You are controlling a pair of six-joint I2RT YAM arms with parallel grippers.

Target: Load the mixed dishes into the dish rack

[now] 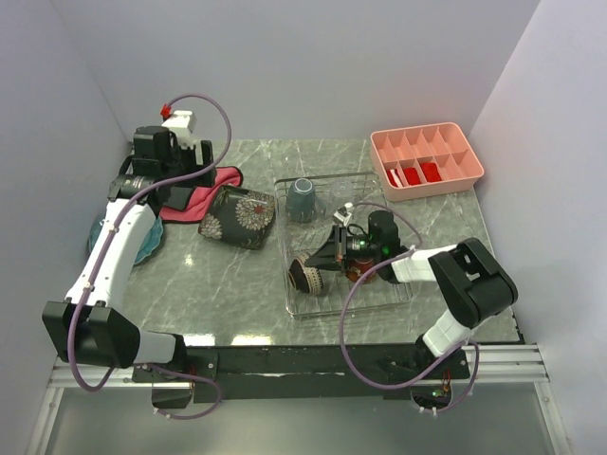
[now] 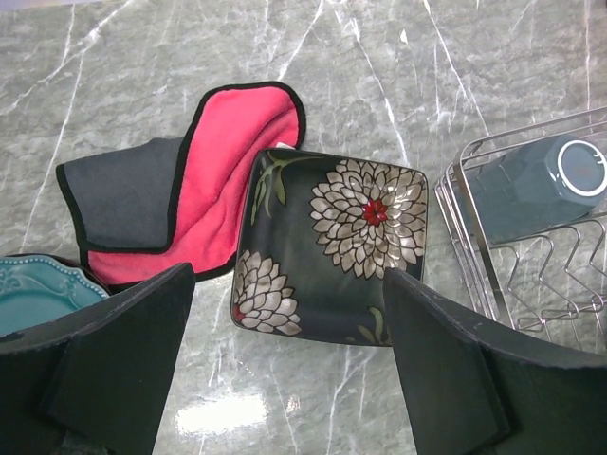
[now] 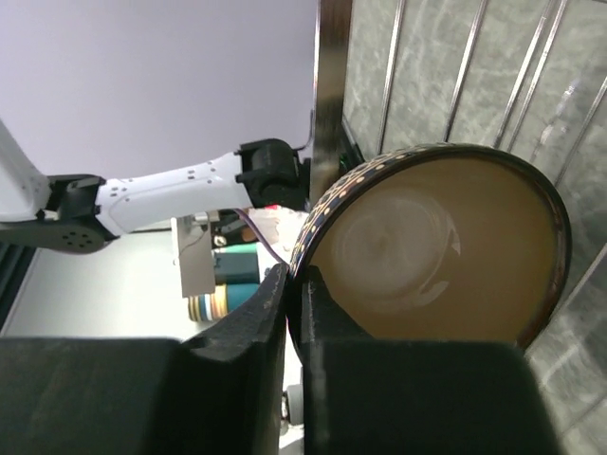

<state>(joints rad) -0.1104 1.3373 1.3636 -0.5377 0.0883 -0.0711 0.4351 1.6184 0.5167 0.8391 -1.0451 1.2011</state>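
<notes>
The dish rack [image 1: 287, 284] is seen right of centre in the overhead view, on the marble table [image 1: 237, 284]. At its upper left corner the grey-blue mug [image 1: 303, 199] is lodged; in the left wrist view the same mug [image 2: 541, 185] is seen at the right edge, standing upside down within the rack's wires [image 2: 512, 275]. The dark cream-lined bowl [image 1: 308, 275] is found in the lower left part of the rack, tipped onto its edge. The right gripper [image 1: 329, 258] is closed on this bowl: in the right wrist view the patterned rim is seen pinched between the two fingers [image 3: 256, 322], with the cream inside of the bowl [image 3: 446, 246] turned towards the camera and rack wires [image 3: 455, 76] behind it. The left gripper [image 2: 289, 341] is held wide open and nothing is gripped by it; it is poised above the square dark plate with white flowers [image 2: 332, 246], which is framed between the two fingers [image 2: 123, 351]. This plate [image 1: 237, 216] lies flat on the table just left of the rack, its upper left corner overlapping the red-pink cloth [image 2: 237, 180]. The round blue plate [image 2: 38, 289] is seen at the left edge, partly covered by the left arm in the overhead view. A pink plastic tray [image 1: 427, 161] is set at the upper right.
</notes>
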